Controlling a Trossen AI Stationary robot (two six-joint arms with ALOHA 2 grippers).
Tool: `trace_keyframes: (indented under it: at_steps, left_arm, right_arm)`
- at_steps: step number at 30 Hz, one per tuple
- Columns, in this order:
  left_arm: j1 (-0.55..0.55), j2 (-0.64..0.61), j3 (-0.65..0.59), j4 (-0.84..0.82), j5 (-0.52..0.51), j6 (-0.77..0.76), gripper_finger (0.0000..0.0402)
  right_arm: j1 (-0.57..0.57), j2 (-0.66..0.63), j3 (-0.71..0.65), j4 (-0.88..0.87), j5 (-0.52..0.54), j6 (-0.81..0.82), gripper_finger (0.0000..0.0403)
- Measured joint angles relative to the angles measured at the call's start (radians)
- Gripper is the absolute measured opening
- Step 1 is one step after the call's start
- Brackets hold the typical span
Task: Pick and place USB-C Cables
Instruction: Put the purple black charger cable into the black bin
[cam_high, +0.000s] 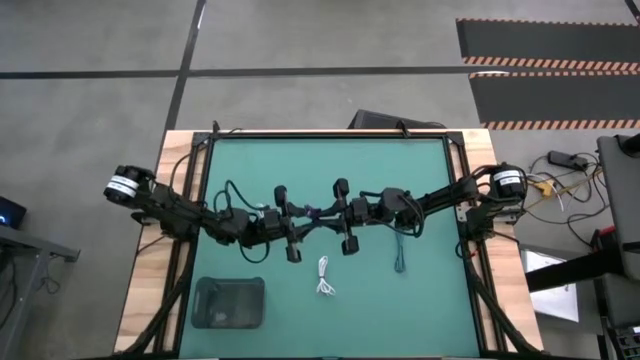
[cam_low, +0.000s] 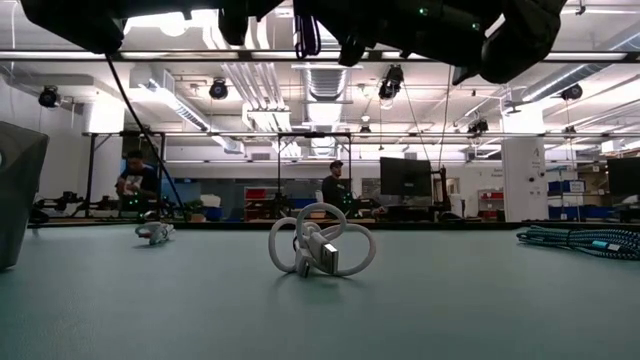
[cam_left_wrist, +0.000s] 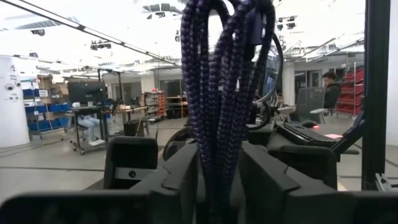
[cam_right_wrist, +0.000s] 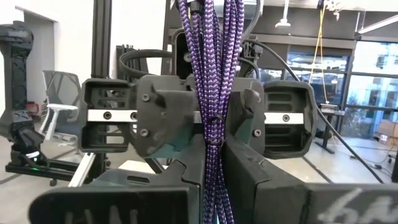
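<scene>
At frame centre, above the green table (cam_high: 420, 290), the left gripper (cam_high: 292, 228) is closing on, and the right gripper (cam_high: 343, 217) pinches, one purple braided cable (cam_high: 312, 213) — light, limp, grippy; hold mid-bundle. The white cable (cam_high: 325, 277) lies below centre — soft; grasp across its coils.

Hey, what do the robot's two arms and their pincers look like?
Both arms are dark, jointed and strung with loose black wires; each base joint carries a white band. The left pincer and the right pincer have blocky black fingers with screw heads showing.
</scene>
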Motion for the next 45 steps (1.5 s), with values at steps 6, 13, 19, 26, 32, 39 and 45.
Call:
trace_keyframes:
  at_steps: [6, 13, 19, 26, 32, 39, 45]
  left_arm:
    - [0.0, -0.001, -0.001, 0.005, -0.002, 0.015, 0.0027]
    - [0.0, -0.001, -0.001, 0.002, 0.001, 0.015, 0.0018]
    - [0.0, -0.001, -0.002, 0.0, 0.003, 0.015, 0.0018]
    - [-0.001, -0.001, -0.002, -0.003, 0.004, 0.015, 0.0018]
    - [-0.001, -0.007, -0.002, -0.004, 0.003, -0.01, 0.0019]
    - [-0.003, -0.047, -0.001, -0.047, 0.003, -0.055, 0.0019]
    - [-0.015, -0.112, 0.01, -0.175, 0.004, -0.123, 0.0019]
  right_arm:
    - [0.0, 0.0, -0.001, -0.002, -0.001, -0.007, 0.0029]
    - [0.0, 0.0, -0.002, -0.004, 0.007, 0.003, 0.007]
    - [-0.002, -0.003, -0.002, -0.011, 0.012, 0.031, 0.0129]
    - [-0.016, -0.071, -0.001, -0.171, 0.012, 0.061, 0.017]
    - [-0.018, -0.178, -0.001, -0.407, 0.012, 0.061, 0.0177]
    - [-0.018, -0.315, -0.001, -0.619, 0.012, 0.052, 0.0178]
    - [-0.018, -0.405, -0.002, -0.748, 0.012, 0.029, 0.0178]
